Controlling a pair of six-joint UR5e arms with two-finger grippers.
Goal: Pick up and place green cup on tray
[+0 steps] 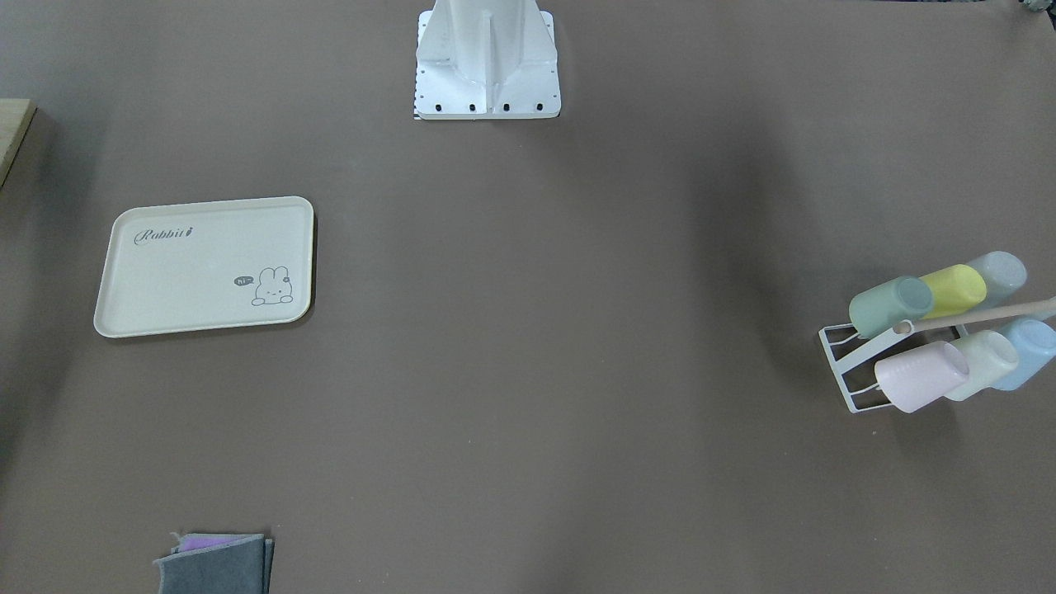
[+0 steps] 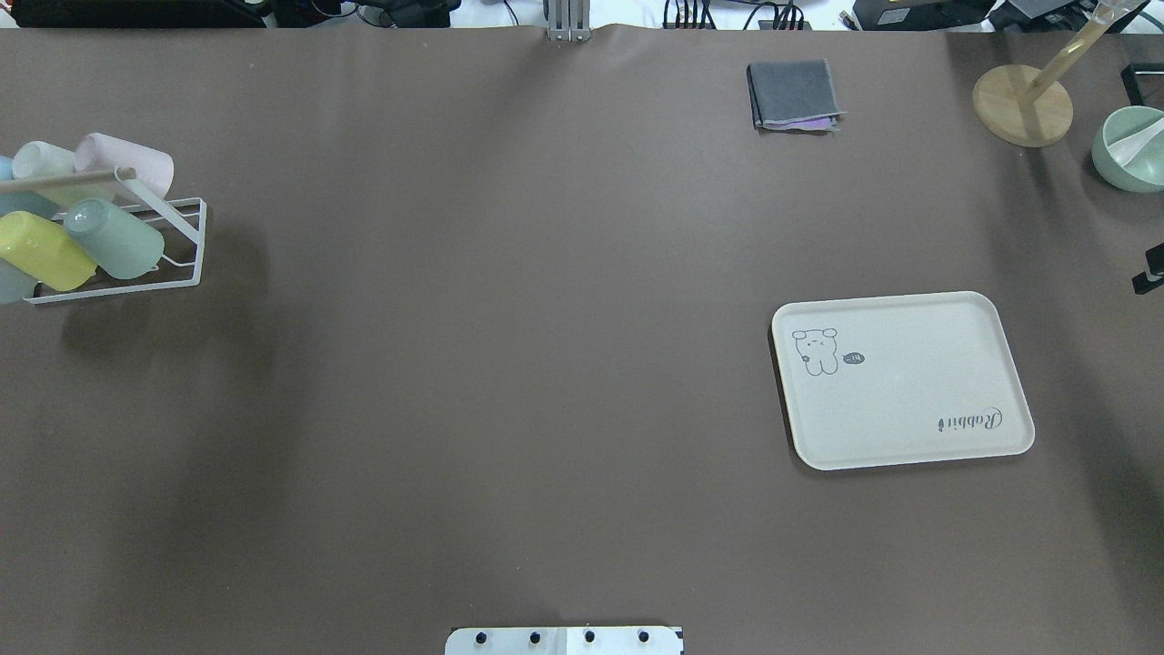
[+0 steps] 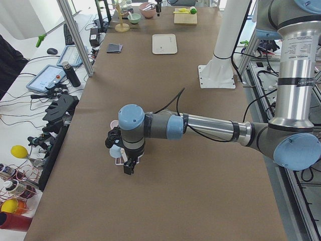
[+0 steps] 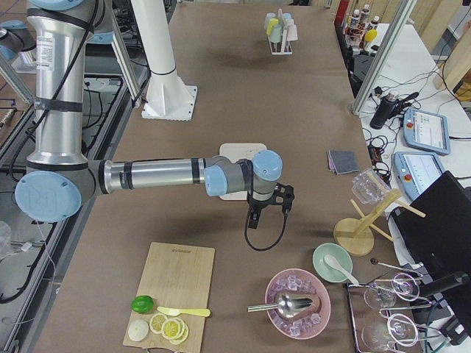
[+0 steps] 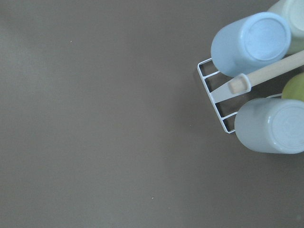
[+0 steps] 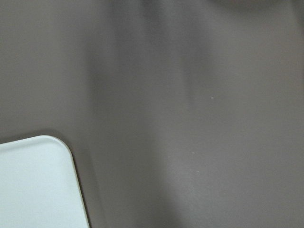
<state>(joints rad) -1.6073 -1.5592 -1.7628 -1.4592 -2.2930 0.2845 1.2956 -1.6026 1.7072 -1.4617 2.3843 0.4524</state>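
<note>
left claw [image 3: 129, 166] shows only in the side view from the table's end, where it hangs point-down from the near arm at the middle left of the frame, close by the wire rack [image 5: 219, 93]. from there i cannot tell how far its fingers are spread or whether it has hold of anything. right claw [image 4: 266, 206] is seen best from the other end of the table, pointing down at the centre of the frame just beside the tray [image 1: 181, 280], and its opening cannot be told either. its wrist view catches one rounded corner of the tray at the lower left. the green cup [image 1: 887, 307] sits tilted on the rack at the middle right of the front view, its base toward the camera, touching the yellow cup [image 1: 955, 290] next to it. a pink cup [image 1: 920, 375] and a pale mint cup [image 1: 982, 363] lean on the rack's other side, below a wooden rod [image 1: 982, 315]. the tray lies flat on the brown table at the middle left of that view, well apart from the rack.
</note>
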